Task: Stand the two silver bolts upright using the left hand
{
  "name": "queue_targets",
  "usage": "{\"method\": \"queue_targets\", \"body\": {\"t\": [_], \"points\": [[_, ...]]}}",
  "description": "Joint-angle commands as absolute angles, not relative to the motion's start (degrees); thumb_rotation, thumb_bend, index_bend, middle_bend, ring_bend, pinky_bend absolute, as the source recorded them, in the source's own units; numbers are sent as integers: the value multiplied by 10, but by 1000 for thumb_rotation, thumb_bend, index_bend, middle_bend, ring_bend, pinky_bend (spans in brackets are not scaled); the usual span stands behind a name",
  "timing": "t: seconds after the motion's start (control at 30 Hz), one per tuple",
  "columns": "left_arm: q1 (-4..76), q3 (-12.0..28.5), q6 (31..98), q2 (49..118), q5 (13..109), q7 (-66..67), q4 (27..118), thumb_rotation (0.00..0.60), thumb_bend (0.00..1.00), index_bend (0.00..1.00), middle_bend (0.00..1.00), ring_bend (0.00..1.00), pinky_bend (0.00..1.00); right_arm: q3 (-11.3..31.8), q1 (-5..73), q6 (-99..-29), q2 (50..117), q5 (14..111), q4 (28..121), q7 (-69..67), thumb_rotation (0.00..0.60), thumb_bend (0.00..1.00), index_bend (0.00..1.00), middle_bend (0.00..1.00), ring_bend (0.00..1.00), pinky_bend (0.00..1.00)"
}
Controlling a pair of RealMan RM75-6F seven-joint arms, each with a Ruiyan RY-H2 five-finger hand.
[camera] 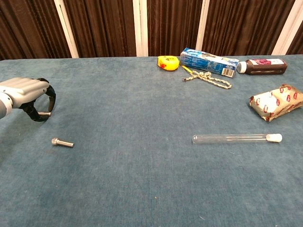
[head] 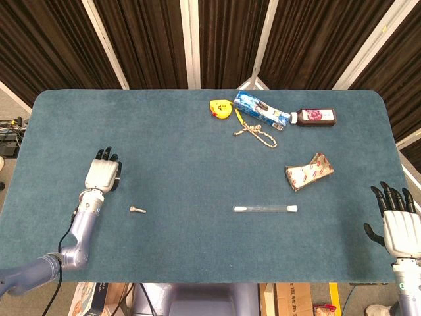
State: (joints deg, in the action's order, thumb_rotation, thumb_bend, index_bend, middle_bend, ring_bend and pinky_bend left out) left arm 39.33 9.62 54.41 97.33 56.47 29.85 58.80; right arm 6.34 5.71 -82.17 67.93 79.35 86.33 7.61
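left hand [camera: 26, 97]: knuckles up, dark fingers curled round a small silver bolt [camera: 45, 113], still down at the felt
other bolt [camera: 62, 142]: flat on fuzzy teal table [camera: 142, 165], nearby
right hand [head: 400, 222]: fingers spread, holding nothing

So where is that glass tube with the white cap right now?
The glass tube lies flat on the blue table, right of centre in the head view, just below the crumpled red-and-white wrapper and far right of the loose bolt.
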Motion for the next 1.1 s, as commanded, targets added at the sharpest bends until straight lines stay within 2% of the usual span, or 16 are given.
{"method": "queue_targets", "body": {"t": [0.03,0.47,0.7,1.1], "points": [[394,96,545,978,566,303,583,600,437,545,218,16,96,63,57,-821,680,793,863,76,600,251,137,84,116,0],[394,100,551,982,568,312,588,600,479,564,226,16,96,63,58,-822,678,794,864,73,600,251,137,84,116,0],[388,112,554,960,568,289,616,600,485,571,231,16,96,63,57,-823,678,796,864,73,600,251,137,84,116,0],[368,133,525,910,596,126,665,600,486,576,230,16,88,60,60,-819,683,797,864,80,600,251,138,84,116,0]]}}
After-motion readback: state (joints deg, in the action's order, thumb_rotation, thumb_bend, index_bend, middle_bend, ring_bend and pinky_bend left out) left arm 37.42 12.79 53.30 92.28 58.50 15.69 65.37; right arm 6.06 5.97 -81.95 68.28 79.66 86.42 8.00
